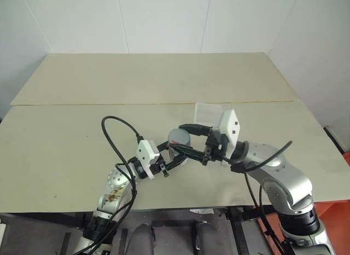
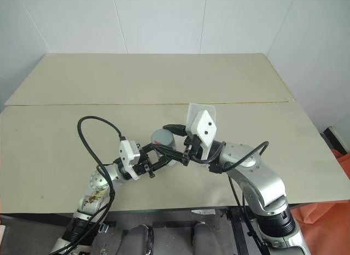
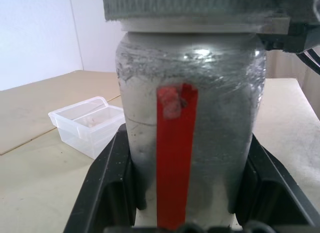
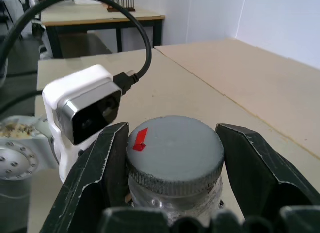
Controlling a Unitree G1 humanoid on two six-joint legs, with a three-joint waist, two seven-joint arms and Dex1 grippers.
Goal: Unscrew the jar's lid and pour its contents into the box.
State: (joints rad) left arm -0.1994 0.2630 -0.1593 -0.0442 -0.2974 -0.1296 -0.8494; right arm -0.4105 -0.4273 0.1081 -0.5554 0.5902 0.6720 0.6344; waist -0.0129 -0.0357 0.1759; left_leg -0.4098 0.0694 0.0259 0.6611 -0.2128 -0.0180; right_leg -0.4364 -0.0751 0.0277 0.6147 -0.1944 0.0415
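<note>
Left gripper (image 1: 174, 156): your nearest hand has its two black fingers (image 3: 107, 188) clamped on the body of the jar, one on each side, holding it upright above the counter (image 1: 65, 151).
Jar (image 3: 192, 143): you have it off the counter in front of the torso; its clear wall looks clouded grey, and a red strip runs down the side facing the left wrist camera. What is inside you cannot make out.
Right gripper (image 4: 175, 153): it comes in from your right, level with the top of the jar, and its fingers (image 4: 102, 165) are drawn in tight against the rim of the lid on both sides.
Lid (image 4: 175, 148): grey, round, with a small red mark on top; it sits square on the jar's neck, so judge it as still on.
Box (image 3: 89, 124): clear plastic, resting on the counter just beyond the two hands and a little to your right; it looks empty apart from a faint smudge on its floor.
Done so far: jar lifted and steadied, lid gripped and mostly unscrewed.
Left to do: the last of the unscrewing, lifting the lid away, carrying the jar over the box and tipping it out.
Stage: well along, by your own reckoning, near the end of the twist.
</note>
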